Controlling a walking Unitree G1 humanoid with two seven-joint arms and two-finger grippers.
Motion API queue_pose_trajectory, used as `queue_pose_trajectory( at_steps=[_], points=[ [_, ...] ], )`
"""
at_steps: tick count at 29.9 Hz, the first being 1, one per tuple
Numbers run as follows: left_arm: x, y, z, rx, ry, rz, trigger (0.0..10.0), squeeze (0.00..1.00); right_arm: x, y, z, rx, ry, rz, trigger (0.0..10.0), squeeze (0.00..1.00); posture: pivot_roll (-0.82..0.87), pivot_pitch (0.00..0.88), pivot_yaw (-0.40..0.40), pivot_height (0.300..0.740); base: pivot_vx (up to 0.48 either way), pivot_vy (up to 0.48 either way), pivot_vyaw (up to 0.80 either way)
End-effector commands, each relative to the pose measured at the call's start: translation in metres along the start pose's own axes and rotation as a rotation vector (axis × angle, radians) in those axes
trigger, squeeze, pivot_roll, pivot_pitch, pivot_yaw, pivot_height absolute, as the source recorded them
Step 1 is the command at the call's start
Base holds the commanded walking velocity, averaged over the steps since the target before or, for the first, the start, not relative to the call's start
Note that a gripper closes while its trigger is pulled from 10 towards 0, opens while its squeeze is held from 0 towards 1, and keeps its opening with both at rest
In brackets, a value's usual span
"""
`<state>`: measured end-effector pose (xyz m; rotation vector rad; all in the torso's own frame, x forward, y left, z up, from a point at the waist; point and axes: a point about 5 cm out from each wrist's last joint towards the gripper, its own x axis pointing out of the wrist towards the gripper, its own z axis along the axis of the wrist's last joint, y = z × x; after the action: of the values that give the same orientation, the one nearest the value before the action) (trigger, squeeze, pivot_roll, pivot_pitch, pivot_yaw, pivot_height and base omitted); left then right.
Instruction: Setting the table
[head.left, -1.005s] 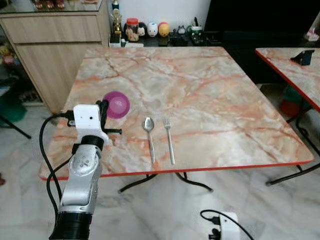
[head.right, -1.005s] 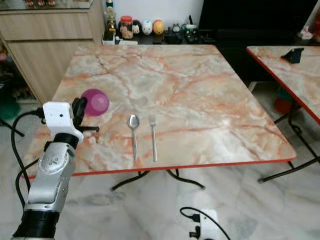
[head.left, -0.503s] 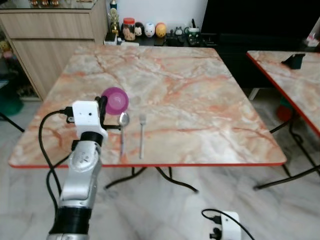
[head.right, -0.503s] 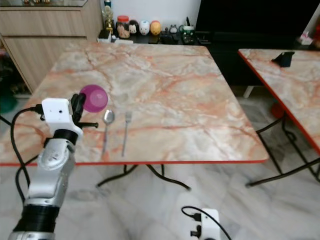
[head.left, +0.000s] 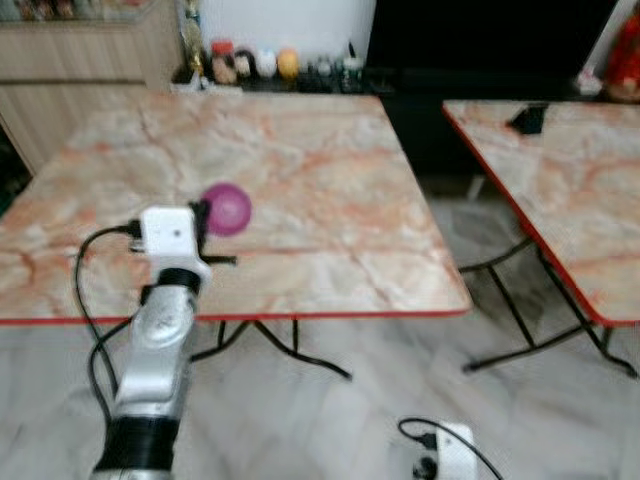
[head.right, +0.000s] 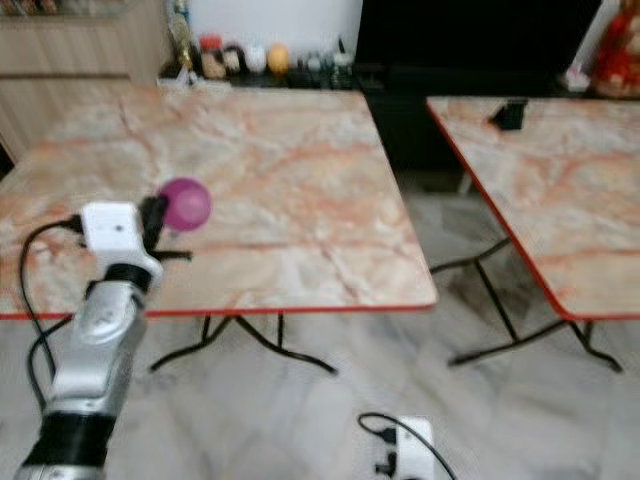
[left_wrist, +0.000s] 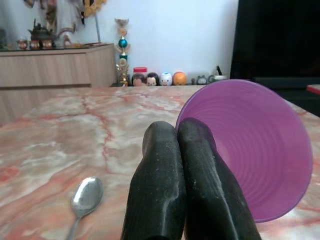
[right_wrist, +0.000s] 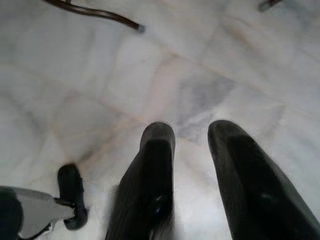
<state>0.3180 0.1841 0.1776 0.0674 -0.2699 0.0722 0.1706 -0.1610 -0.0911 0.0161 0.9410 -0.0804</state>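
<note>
My left gripper (head.left: 207, 216) is shut on the rim of a purple bowl (head.left: 227, 208), holding it tilted well above the marble table (head.left: 300, 190). In the left wrist view the two black fingers (left_wrist: 195, 165) are pressed together on the bowl (left_wrist: 255, 150), and a metal spoon (left_wrist: 86, 197) lies on the tabletop beside them. My right gripper (right_wrist: 192, 135) hangs low over the marble floor, fingers open with nothing between them.
A second marble table (head.left: 560, 190) with a small black object (head.left: 527, 118) stands to the right, across a gap of floor. A wooden cabinet (head.left: 80, 60) and a shelf of jars and figurines (head.left: 250, 65) lie behind. Black table legs (head.left: 290, 345) splay below.
The whole picture has slid left and blurred, so the camera has turned right. The left gripper still holds the bowl in the same pose.
</note>
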Motion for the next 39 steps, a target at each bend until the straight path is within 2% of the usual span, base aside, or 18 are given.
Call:
queue_pose_trajectory(
  at_steps=[1,6,9,39],
  points=[
    [0.0023,-0.0074,0.0054,-0.021,-0.015,-0.019,10.0,0.00,-0.0001,-0.0108,0.0018,-0.020,-0.015,-0.037,10.0,0.00,0.01,0.000,-0.020,0.740,0.000,-0.435,0.52],
    [0.0020,-0.0077,0.0053,-0.023,-0.014,-0.019,10.0,0.00,-0.0001,-0.0111,0.0015,-0.022,-0.013,-0.042,10.0,0.00,0.02,0.000,-0.024,0.740,0.000,-0.435,0.74],
    [0.0019,-0.0081,0.0061,-0.024,-0.016,-0.021,10.0,0.00,-0.0003,-0.0105,0.0006,0.005,-0.010,-0.040,10.0,0.00,0.02,0.000,-0.024,0.740,0.000,-0.431,0.00],
    [0.0026,-0.0082,0.0088,-0.021,-0.022,-0.044,10.0,0.00,-0.0011,-0.0084,-0.0028,0.000,-0.005,-0.027,10.0,0.00,0.03,0.000,-0.016,0.740,0.000,-0.428,0.00]
  ],
)
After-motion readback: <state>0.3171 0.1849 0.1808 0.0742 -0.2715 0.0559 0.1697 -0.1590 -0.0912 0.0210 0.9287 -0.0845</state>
